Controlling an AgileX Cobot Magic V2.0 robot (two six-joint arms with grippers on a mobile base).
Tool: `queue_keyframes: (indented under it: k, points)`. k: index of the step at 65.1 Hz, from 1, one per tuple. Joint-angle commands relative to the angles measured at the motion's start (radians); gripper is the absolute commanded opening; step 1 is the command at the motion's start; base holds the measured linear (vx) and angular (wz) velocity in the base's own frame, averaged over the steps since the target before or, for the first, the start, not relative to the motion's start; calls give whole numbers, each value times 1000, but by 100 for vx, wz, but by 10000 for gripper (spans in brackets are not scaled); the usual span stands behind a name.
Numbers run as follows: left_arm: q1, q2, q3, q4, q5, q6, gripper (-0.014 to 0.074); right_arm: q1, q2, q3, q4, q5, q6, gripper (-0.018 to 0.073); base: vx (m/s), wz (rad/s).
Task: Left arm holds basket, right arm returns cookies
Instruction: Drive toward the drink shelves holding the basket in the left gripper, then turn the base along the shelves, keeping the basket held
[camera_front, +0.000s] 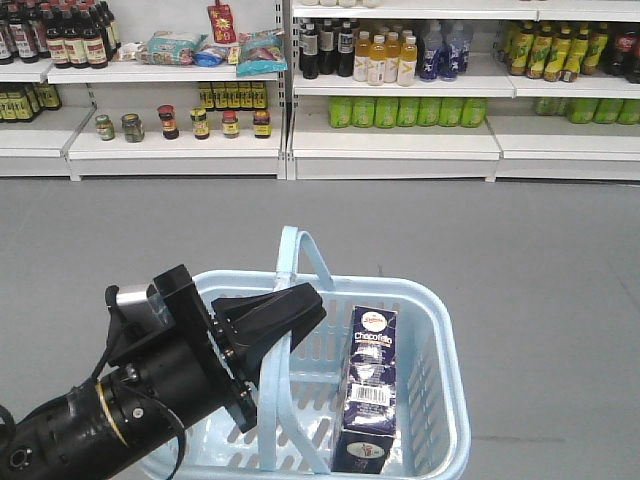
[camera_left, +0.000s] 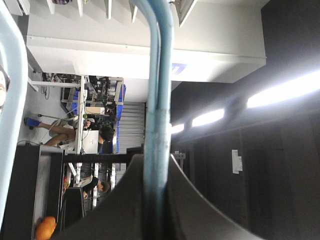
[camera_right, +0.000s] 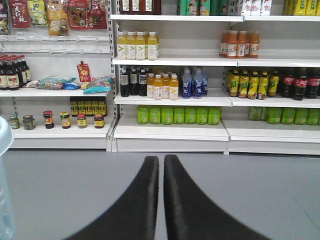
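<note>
While the left tool (camera_front: 300, 305) is clenched on one hoop handle (camera_front: 272, 410) of the light blue basket (camera_front: 445, 330), with that handle running straight up between its jaws in the left wrist view, the cookies (camera_front: 368, 385) lie inside the basket toward its right wall, printed face up and long axis pointing away from the robot. The right tool (camera_right: 161, 159) is closed to a hairline gap with nothing in it, facing the shelves (camera_right: 170, 131); the box does not show in its view. Being a cardboard carton, the box is probably light, stiff along its edges but easy to dent on its broad faces, and its glossy print looks slippery. A sound hold would be across the two narrow long sides near mid-length, reached from above, clear of the slotted wall and the other handle (camera_front: 300, 250).
</note>
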Motion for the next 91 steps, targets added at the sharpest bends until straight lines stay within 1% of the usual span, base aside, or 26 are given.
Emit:
queue_keyframes:
  k: [1, 91]
  points:
    - [-6, -35, -27, -26, -279, -1, -3, 0, -11, 18, -7, -68, -4, -6, 56, 3]
    - [-5, -34, -27, -26, -278, -1, -3, 0, -11, 18, -7, -68, -4, -6, 55, -2]
